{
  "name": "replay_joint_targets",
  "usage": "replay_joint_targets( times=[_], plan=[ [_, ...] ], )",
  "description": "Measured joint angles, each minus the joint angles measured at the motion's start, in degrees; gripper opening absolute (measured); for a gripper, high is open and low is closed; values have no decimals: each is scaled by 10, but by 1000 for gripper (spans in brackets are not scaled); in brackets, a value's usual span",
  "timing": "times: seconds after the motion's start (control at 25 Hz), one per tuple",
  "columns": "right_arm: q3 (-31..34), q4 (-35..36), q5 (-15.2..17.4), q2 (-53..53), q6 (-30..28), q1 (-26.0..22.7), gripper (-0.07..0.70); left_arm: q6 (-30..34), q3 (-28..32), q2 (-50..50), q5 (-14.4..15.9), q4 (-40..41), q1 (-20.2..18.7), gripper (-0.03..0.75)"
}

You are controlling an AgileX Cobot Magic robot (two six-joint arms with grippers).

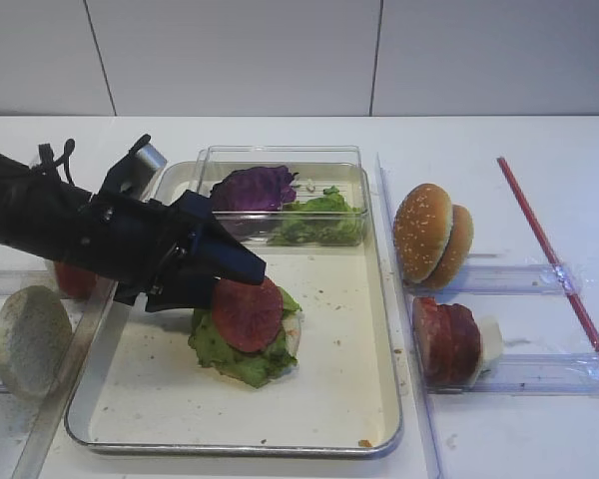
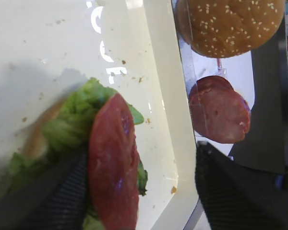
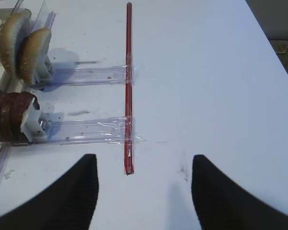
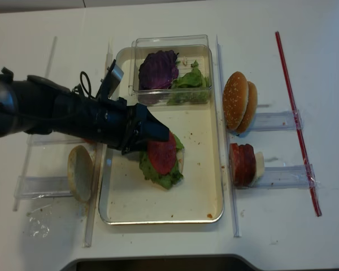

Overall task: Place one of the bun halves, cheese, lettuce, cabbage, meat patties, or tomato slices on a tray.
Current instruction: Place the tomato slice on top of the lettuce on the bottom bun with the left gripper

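On the metal tray (image 1: 230,446) a bright-red tomato slice (image 1: 247,314) lies on lettuce (image 1: 220,349) over a bun half (image 1: 293,334). My left gripper (image 1: 235,269) hovers just left of the stack, open. In the left wrist view the tomato slice (image 2: 113,172) rests against the left finger (image 2: 62,196), while the other finger (image 2: 225,187) stands far off past the tray's rim (image 2: 168,105). My right gripper (image 3: 144,160) is open over bare table, holding nothing. The right arm does not show in the high views.
A clear box (image 1: 280,155) on the tray's far end holds purple cabbage (image 1: 252,188) and more lettuce (image 1: 319,220). Right of the tray stand bun halves (image 1: 434,235) and meat patties (image 1: 447,341) in racks. A bun half (image 1: 30,339) leans at left. A red strip (image 1: 549,249) is taped down at right.
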Motion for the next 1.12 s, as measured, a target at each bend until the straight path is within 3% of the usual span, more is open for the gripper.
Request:
replay_joint_targets(
  times=[0.32,0.56,0.88,1.12],
  plan=[
    [0,-1,0,0,0,0,445,0,0,-1,-1,2,0,434],
    [0,-1,0,0,3,0,445,-15,0,-45,-34,38,0,435],
    [0,-1,0,0,9,0,445,-75,-33,-69,-38,125,0,435],
    [0,-1,1,0,9,0,445,-171,-103,-73,-25,247,0,435]
  ],
)
